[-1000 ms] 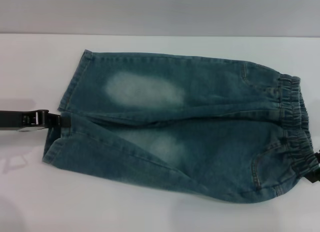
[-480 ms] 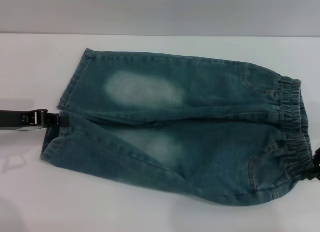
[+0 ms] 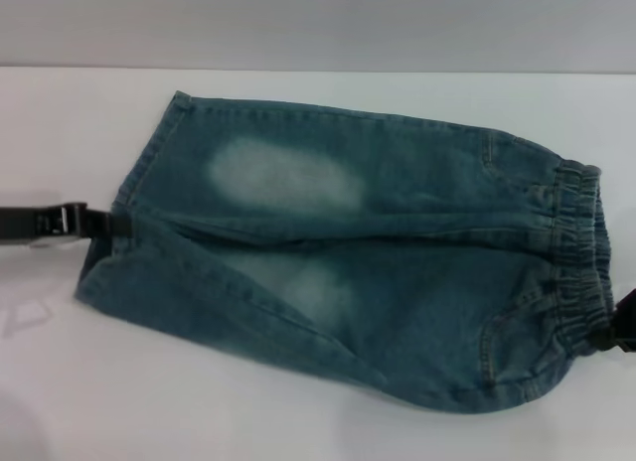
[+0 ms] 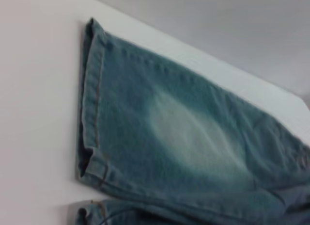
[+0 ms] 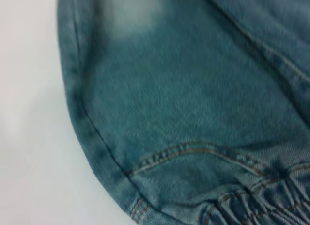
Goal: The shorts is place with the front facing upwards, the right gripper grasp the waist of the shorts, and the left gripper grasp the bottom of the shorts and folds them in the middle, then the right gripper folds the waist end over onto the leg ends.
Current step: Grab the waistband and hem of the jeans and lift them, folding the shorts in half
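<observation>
Blue denim shorts (image 3: 378, 252) lie flat across the white table (image 3: 199, 401), leg hems to the left and elastic waist (image 3: 581, 242) to the right. My left gripper (image 3: 107, 223) reaches in from the left edge. It is shut on the hem of the near leg, and one fingertip shows on top of the fabric. At the right edge my right gripper (image 3: 618, 332) holds the near corner of the waist, mostly out of frame. In the left wrist view the far leg (image 4: 184, 137) and its hem show. The waist's near corner with its pocket seam (image 5: 193, 152) fills the right wrist view.
Behind the shorts the table's far edge (image 3: 318, 70) meets a grey wall. Bare white tabletop runs along the near side and to the left of the hems.
The near leg hem has slid left with my left gripper, which has drawn back. The near waist corner has bunched and moved left.
</observation>
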Controlling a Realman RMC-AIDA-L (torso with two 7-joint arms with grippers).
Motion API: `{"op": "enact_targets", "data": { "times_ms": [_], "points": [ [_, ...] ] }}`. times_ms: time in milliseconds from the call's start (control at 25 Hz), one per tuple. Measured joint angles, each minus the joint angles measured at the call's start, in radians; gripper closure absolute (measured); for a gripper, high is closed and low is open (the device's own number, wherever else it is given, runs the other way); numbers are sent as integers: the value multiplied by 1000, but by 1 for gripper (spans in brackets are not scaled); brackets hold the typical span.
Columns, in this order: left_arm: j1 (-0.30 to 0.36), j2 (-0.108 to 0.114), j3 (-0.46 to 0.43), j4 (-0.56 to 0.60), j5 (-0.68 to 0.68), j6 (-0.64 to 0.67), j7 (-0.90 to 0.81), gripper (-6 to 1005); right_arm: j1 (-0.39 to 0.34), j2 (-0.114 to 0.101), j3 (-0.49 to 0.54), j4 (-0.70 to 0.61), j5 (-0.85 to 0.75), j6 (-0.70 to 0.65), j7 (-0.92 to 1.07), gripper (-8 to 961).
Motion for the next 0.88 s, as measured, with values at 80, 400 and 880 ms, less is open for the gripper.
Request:
{"op": "enact_targets", "data": {
  "times_ms": [80,400,880],
  "points": [
    [0,1,-22,4,-19,-8,2,956,-26,-15,20,21,75,-2,-24,949],
    [1,4,-33,4,-173,-52,12,955,-146,-36,212,129,334,11,-166,949],
    [-47,-31,-24,7,-352,-131,76,953,-240,5,431,401,624,166,-410,950]
  ]
}}
